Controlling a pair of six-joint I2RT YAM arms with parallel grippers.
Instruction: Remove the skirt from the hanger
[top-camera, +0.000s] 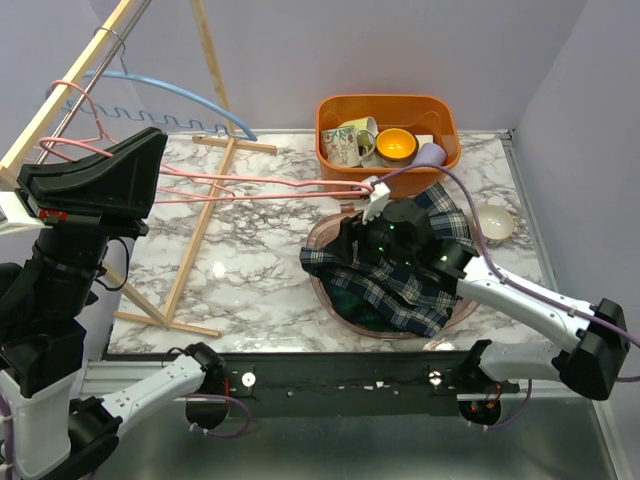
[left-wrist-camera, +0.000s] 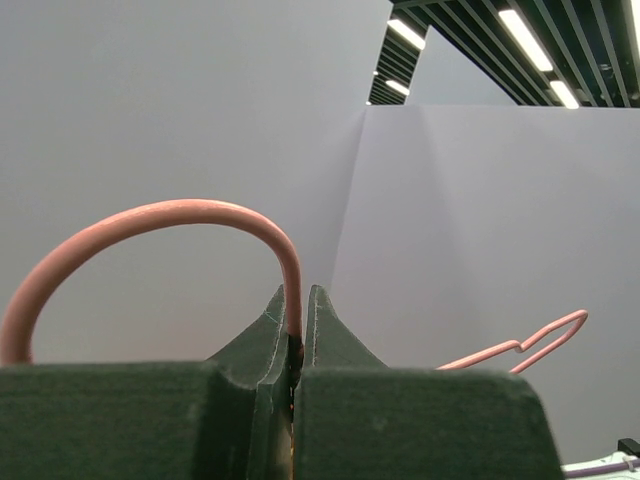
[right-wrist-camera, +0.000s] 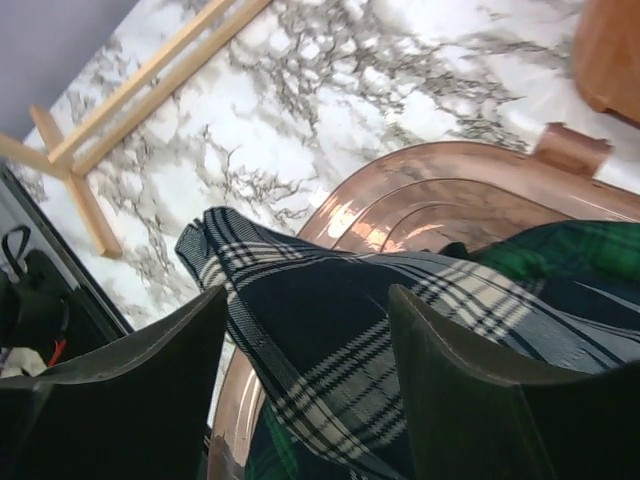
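Left gripper (left-wrist-camera: 297, 340) is clamped tight on the hook of the pink hanger (top-camera: 260, 190), which it holds out across the table toward the right arm. The plaid skirt (top-camera: 400, 285) lies bunched in the copper tray (right-wrist-camera: 400, 190), right of centre, just below that arm. Right gripper (right-wrist-camera: 305, 300) hangs over the skirt, jaws wide, a fold of cloth between the fingers, nothing gripped. Risks: a shallow pinch on one loose fold likely slips. The tray may slide toward the orange bin (top-camera: 440, 110). The hanger could snag the wooden rack (top-camera: 200, 230).
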